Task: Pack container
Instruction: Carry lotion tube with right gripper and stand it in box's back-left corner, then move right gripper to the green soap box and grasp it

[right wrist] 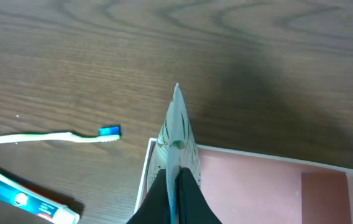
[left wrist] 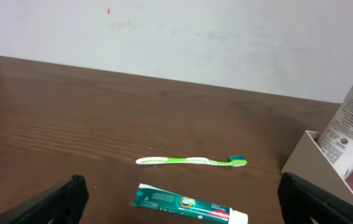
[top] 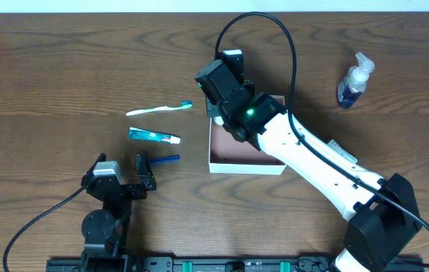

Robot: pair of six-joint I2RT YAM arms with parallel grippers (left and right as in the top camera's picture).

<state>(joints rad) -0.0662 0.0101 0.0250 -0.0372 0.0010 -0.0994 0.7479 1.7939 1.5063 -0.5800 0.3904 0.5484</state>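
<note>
Two fingers [left wrist: 58,202] of the left gripper [top: 120,168] stood wide apart, holding nothing, well left of the container [top: 245,168]. A toothbrush [top: 159,109] and a toothpaste tube [top: 154,136] lay nearer the container's left wall, not touching it. The container sat on the table [top: 48,75]. At its far-left corner the right gripper [right wrist: 176,186] was clamped on a white tube [right wrist: 175,134]. A pump bottle [top: 354,79] stood well right of the container.

Overhead, the right arm [top: 313,159] is covering the part of the container [top: 229,151] beneath its jaws. In the right wrist view, the bottom edge is cutting off the tube [right wrist: 176,130] pinched between the jaws. The blue item [top: 168,159] just beside the left jaws is appearing stick-shaped.
</note>
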